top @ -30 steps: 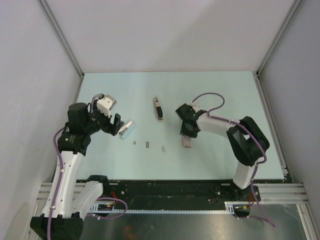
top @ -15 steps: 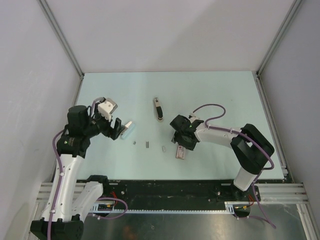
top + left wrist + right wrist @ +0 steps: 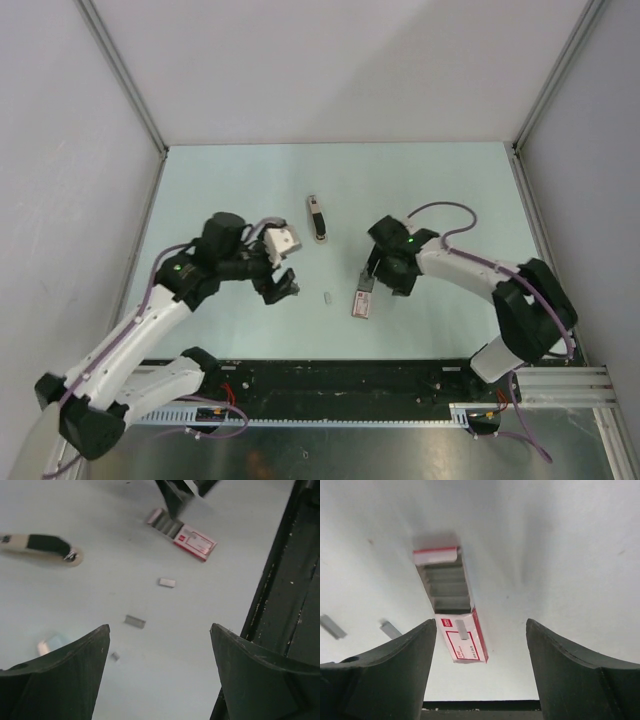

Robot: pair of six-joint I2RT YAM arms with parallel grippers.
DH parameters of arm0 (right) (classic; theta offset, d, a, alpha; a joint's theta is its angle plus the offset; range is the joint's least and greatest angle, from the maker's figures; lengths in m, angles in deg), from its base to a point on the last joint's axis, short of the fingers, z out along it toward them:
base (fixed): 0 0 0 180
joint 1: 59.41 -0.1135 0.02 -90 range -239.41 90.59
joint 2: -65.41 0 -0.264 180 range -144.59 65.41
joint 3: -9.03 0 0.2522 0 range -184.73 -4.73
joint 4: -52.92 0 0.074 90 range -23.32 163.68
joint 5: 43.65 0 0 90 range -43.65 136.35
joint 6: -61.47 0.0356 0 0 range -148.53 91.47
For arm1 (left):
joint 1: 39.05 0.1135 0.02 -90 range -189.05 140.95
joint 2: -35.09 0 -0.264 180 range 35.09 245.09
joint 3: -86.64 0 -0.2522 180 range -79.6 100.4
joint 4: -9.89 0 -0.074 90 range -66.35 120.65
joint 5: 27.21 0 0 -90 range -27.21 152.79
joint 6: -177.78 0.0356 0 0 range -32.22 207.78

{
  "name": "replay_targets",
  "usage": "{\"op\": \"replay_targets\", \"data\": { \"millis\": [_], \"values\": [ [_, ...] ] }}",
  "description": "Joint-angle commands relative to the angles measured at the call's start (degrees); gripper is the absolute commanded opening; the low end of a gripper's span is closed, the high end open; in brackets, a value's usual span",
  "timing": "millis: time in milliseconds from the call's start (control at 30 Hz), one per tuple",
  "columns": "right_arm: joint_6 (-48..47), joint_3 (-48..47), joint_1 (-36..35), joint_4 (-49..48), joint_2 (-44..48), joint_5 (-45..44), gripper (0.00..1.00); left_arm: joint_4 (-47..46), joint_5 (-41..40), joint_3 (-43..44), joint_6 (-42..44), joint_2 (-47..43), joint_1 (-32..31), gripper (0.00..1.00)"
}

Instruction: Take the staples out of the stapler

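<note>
The black-and-beige stapler (image 3: 317, 218) lies at the table's middle back; it also shows in the left wrist view (image 3: 42, 547). Loose staples lie on the table as small grey strips (image 3: 167, 582), (image 3: 135, 622), with a speck (image 3: 115, 656); one shows from above (image 3: 328, 297). My left gripper (image 3: 283, 285) is open and empty, hovering above these strips (image 3: 159, 628). My right gripper (image 3: 373, 279) is open and empty (image 3: 480, 622), just behind the pink-and-white staple box (image 3: 452, 605), whose tray is slid out.
The staple box (image 3: 362, 300) lies right of the loose strips, near the front edge. A small pale bluish piece (image 3: 50, 642) lies by my left finger. The black front rail (image 3: 290, 605) runs close on the right of the left gripper.
My left arm has swung right from the table's left side to above the loose staples. My right gripper brought the box toward the front, let it go and drew back.
</note>
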State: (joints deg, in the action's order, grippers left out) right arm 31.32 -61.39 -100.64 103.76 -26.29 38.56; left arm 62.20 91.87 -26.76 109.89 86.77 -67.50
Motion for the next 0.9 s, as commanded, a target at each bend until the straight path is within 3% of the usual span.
{"op": "replay_targets", "data": {
  "millis": [0, 333, 633, 867],
  "values": [
    [-7.7, -0.5, 7.5, 2.5, 6.8, 1.2, 0.76, -4.3, -5.2, 2.1, 0.1, 5.7, -9.3, 0.86],
    [-16.6, -1.7, 16.8, -9.6, 1.8, 6.8, 0.72, -15.3, -15.8, 0.9, 3.9, 22.9, -27.4, 0.86],
    [-20.8, -6.5, 14.5, -13.5, -6.4, 10.5, 0.74, -23.8, -18.8, 4.9, 4.6, 38.6, -30.1, 0.93],
    [-21.7, -6.9, 13.2, -14.0, -8.3, 11.2, 0.74, -27.6, -20.8, 6.4, 3.5, 44.8, -30.5, 0.94]
  ]
}}
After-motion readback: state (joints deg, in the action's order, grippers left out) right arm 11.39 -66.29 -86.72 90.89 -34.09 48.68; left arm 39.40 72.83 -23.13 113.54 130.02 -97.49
